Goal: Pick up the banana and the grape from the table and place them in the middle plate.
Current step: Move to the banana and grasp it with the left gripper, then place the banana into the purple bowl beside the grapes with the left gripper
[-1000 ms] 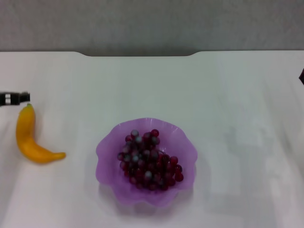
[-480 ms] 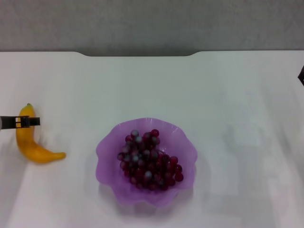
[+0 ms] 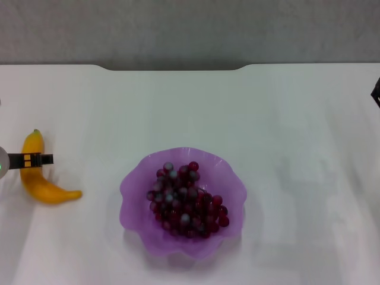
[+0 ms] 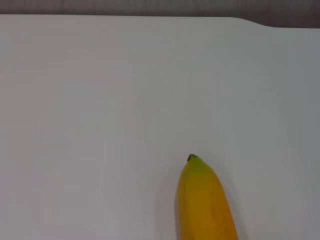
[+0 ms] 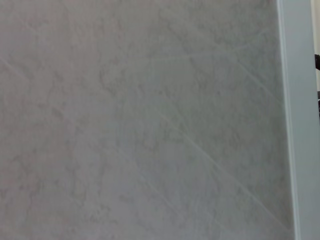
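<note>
The yellow-orange banana (image 3: 37, 178) lies on the white table (image 3: 285, 130) at the far left, its green-tipped end pointing away from me. The left gripper (image 3: 37, 159) reaches in from the left edge, and its black and orange tip crosses the banana's upper half. In the left wrist view only the banana (image 4: 206, 202) tip end shows against the table. The grape (image 3: 185, 199) bunch rests inside the purple middle plate (image 3: 133, 190) near the front centre. A dark bit of the right gripper (image 3: 376, 93) shows at the right edge, far from both.
The table's far edge meets a grey wall (image 3: 178, 29), with a shallow notch (image 3: 175, 67) at its middle. The right wrist view shows a grey mottled surface (image 5: 140, 120) and a pale strip (image 5: 300, 120) along one side.
The left gripper's tip has moved toward me, from just beyond the banana's tip to across its upper half. Banana, grape and plate have not moved.
</note>
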You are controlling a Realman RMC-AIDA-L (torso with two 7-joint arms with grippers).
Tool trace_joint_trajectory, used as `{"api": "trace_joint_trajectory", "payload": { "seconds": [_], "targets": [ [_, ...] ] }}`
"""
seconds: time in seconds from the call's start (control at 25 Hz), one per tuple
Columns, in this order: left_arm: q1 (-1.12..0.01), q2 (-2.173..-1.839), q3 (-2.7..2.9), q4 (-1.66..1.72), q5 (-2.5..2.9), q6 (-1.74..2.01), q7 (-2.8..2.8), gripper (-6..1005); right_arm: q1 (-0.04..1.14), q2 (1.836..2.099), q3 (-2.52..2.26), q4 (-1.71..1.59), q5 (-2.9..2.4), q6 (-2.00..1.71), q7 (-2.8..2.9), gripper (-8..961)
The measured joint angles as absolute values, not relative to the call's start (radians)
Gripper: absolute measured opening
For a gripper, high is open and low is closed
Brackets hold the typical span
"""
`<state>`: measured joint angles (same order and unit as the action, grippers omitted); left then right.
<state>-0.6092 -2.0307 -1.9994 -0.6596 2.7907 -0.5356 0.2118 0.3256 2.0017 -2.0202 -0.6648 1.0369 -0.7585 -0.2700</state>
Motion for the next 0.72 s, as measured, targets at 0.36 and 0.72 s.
{"api": "trace_joint_trajectory", "payload": {
  "seconds": [0.36, 0.72],
  "targets": [
    [-0.627, -2.029, -1.995, -0.611, 2.796, -0.521, 0.218, 769, 0.327, 2.002, -2.020, -0.666, 1.037, -0.759, -0.270, 880],
    [-0.649, -2.034, -1.994, -0.599, 2.841, -0.498, 0.212, 588, 0.325, 2.002, -2.020, -0.666, 1.037, -0.759, -0.270, 880]
  ]
}}
